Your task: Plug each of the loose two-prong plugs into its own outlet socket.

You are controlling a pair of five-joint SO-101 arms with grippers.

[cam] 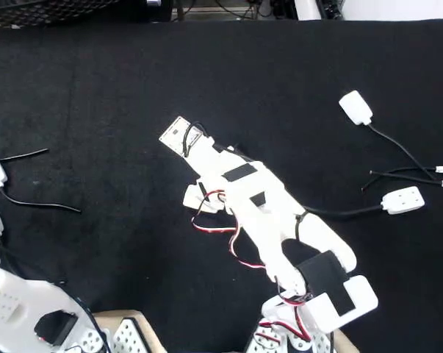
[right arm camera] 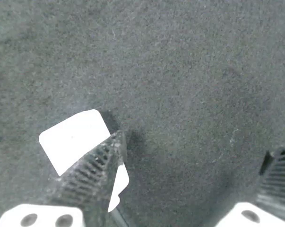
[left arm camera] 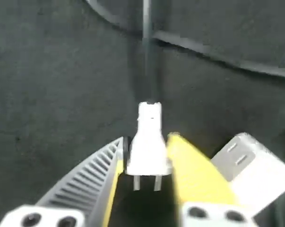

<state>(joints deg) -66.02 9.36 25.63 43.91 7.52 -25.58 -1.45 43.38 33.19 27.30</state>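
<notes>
Left gripper (left arm camera: 148, 144) clamped on a plug (left arm camera: 148, 123), prongs toward the wrist, socket (left arm camera: 255, 165) just beside, cut off at the edge; right gripper (right arm camera: 197, 146) wide apart over cloth (right arm camera: 189, 71), white block (right arm camera: 72, 138) partly hidden behind one finger (right arm camera: 92, 175).

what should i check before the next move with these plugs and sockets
1. Left claw shut on the plug: ok, it sits between both fingers.
2. Prongs aimed at the socket: not ok, they point back at the wrist and the socket lies beside the claw.
3. Held plug's cable free of snags: cannot tell.
4. Right claw open: ok, fingers wide apart.
5. White piece between the right claw's fingers: not ok, it lies outside one finger.
</notes>
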